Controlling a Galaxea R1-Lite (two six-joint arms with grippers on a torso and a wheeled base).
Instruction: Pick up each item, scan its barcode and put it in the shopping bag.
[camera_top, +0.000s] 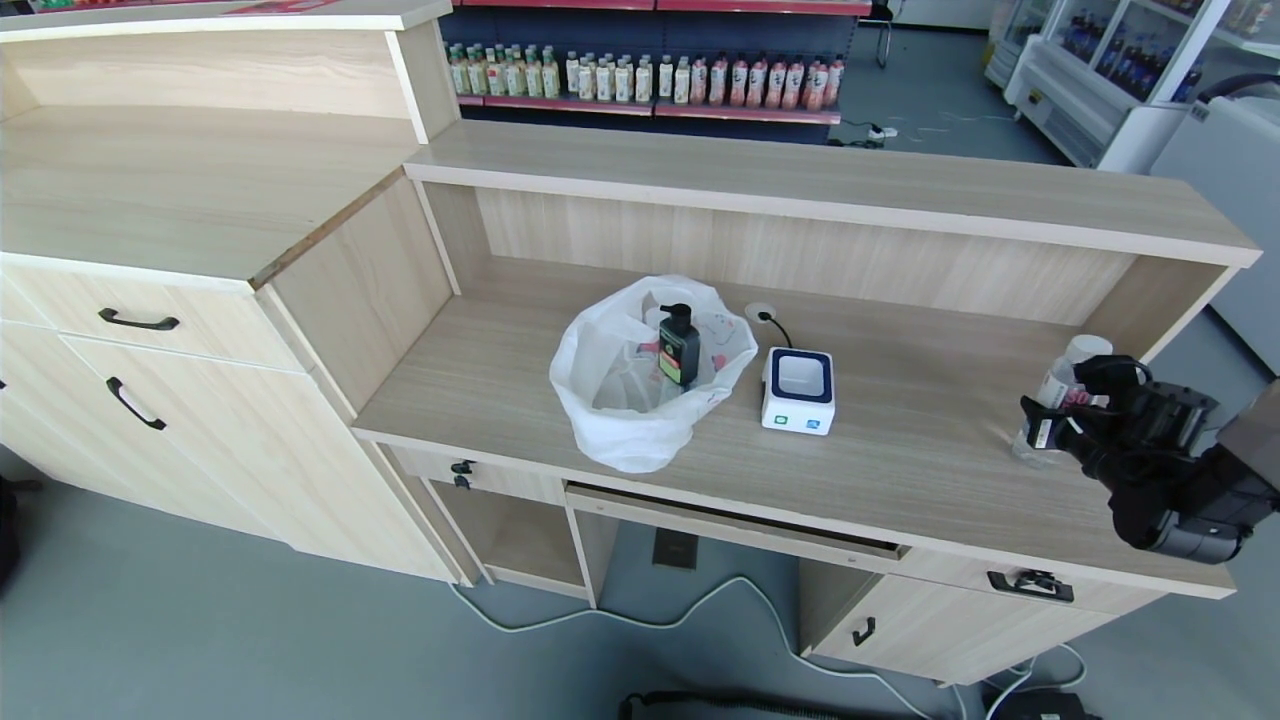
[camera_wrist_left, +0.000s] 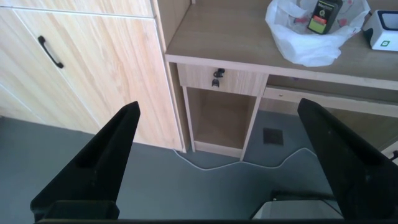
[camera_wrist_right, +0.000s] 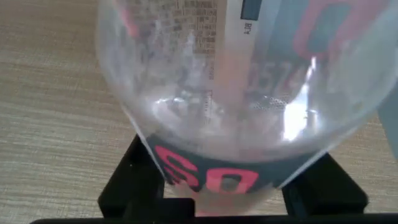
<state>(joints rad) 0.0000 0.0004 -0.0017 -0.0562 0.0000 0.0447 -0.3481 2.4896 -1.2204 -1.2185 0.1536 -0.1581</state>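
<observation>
Right up against your right wrist camera, a clear plastic bottle (camera_wrist_right: 236, 106) with a printed label and a dark band with red lettering is sitting between the black fingers (camera_wrist_right: 134, 180) of your right gripper (camera_top: 1070, 412). You are closing the jaws around its body. In the head view, this bottle (camera_top: 1052, 400) is leaning slightly at the right end of the wooden counter (camera_top: 930, 420); whether its base is touching the surface, you cannot tell from here.

Your left gripper (camera_wrist_left: 217, 109) is held high in front of the cabinets, over the grey floor, with its fingers spread wide and nothing between them.

A white shopping bag (camera_top: 620, 420) is standing open near the middle of the counter, and a dark pump bottle (camera_top: 679, 347) is resting upright inside it. Just beside the bag, on the side nearer your right arm, a small white barcode scanner (camera_top: 797, 392) is sitting with its window facing up.
</observation>
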